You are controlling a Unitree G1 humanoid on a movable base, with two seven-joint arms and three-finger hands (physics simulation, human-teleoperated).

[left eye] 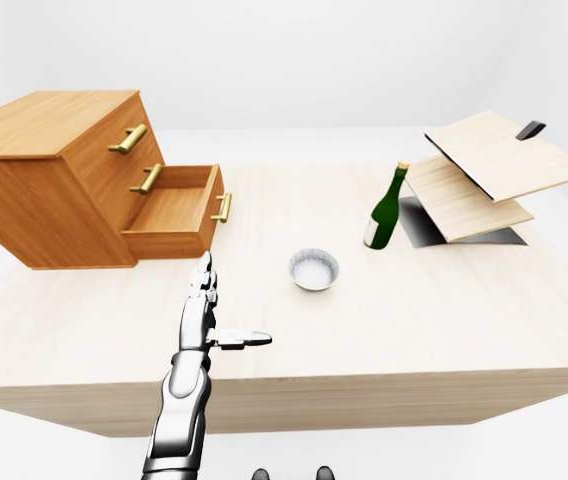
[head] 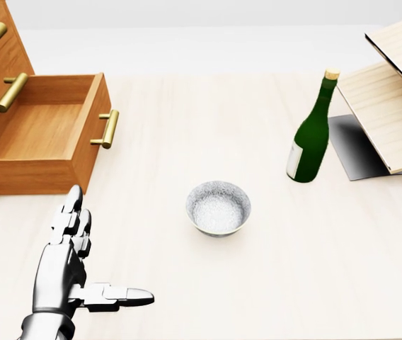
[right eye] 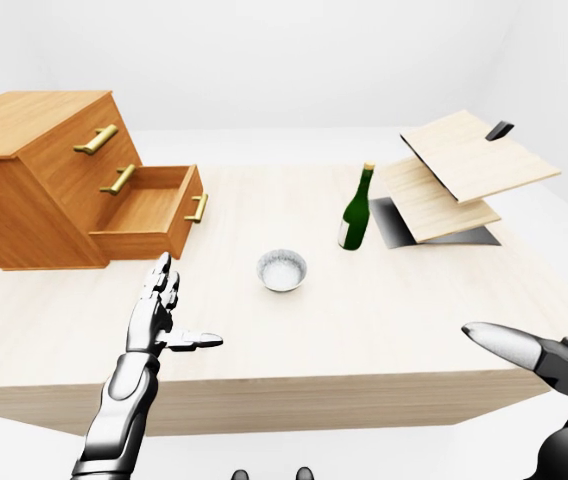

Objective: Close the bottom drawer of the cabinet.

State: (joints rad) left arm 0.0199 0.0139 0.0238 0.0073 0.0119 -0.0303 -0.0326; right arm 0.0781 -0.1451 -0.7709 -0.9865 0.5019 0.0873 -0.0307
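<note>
A wooden cabinet [left eye: 49, 170] stands on the table at the left of the left-eye view. Its bottom drawer [left eye: 176, 214] is pulled out, empty, with a brass handle [left eye: 223, 207] on its face. The upper two drawers are shut. My left hand [left eye: 207, 312] is open, fingers stretched flat and thumb out, just below the drawer's face and apart from it; it also shows in the head view [head: 73, 248]. My right hand [right eye: 549, 362] is at the right edge of the right-eye view, fingers extended, empty.
A small grey bowl [left eye: 314, 269] sits mid-table. A green bottle [left eye: 387, 209] stands upright to its right. Tilted wooden boards [left eye: 489, 170] lie beyond it at the right. The table's near edge [left eye: 294, 400] runs along the bottom.
</note>
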